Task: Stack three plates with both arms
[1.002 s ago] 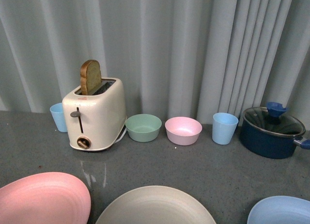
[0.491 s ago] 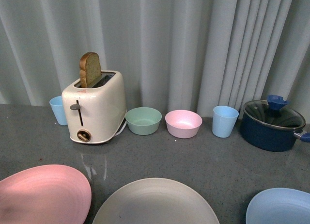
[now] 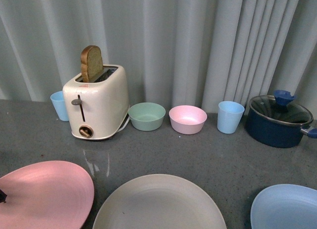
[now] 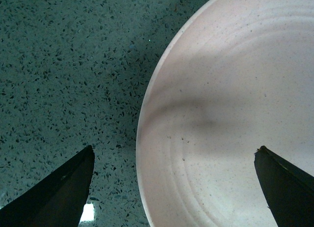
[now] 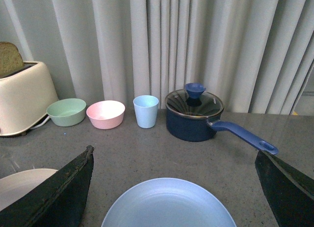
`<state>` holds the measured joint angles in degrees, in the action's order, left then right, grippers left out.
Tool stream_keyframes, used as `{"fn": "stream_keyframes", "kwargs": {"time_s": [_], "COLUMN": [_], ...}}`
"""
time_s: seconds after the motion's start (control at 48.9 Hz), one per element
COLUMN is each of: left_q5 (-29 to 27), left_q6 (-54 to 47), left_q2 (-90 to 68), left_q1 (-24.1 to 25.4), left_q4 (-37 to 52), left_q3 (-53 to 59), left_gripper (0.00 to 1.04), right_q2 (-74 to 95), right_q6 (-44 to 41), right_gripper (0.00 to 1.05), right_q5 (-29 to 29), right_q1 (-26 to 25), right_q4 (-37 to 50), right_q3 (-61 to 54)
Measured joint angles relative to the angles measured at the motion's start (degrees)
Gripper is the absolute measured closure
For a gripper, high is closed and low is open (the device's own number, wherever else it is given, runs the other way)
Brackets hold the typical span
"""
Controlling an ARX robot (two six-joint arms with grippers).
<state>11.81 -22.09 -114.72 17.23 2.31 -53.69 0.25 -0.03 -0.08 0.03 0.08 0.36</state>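
Counter (image 3: 208,159), near edge, three apart: pink plate (image 3: 44,194) left, beige plate (image 3: 158,201) middle, blue plate (image 3: 287,206) right. Left fingers (image 4: 64,187): spread wide, empty, over pink plate's rim. Right fingers (image 5: 54,192): spread wide, empty, above blue plate.

We see a pale pink round matte plastic plate (image 4: 235,89) lying flat on a dark grey-green speckled stone countertop (image 4: 64,65). Its curved rim runs through the middle of the view. Faint concentric rings and tiny dark specks show on the plate, with a soft grey shadow band across it. The left gripper (image 4: 175,148) is spread wide and straddles the rim. Of its two black fingers (image 4: 64,187), one hangs over bare countertop and the other over the plate. Contact unclear. There is a small bright glint on the countertop beside the counter-side finger.
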Motion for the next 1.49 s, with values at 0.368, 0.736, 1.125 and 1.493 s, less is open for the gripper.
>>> {"fn": "stream_keyframes", "kwargs": {"time_s": [0.368, 0.736, 1.125, 1.493], "left_q5": [-0.68, -1.79, 0.26, 1.97], "left_q6": [-3.02, -3.39, -5.35, -7.45], "left_q2": [-4.20, -6.34, -7.56, -7.41], "left_q1": [0.00, 0.02, 1.55, 2.93], "left_q4": [-1.09, -3.08, -7.93, -10.97], "left_q3": [-2.89, -5.70, -10.16, -11.78], "left_gripper": [0.07, 0.12, 0.82, 1.01], "right_q2": [0.00, 0.00, 0.00, 0.00], "right_q6": [0.00, 0.00, 0.00, 0.00], "right_gripper": [0.07, 0.07, 0.07, 0.07], "right_q5": [0.00, 0.00, 0.00, 0.00], "right_q1": [0.00, 0.00, 0.00, 0.00], "right_q4": [0.00, 0.00, 0.00, 0.00], "right_q3": [0.00, 0.00, 0.00, 0.00]}}
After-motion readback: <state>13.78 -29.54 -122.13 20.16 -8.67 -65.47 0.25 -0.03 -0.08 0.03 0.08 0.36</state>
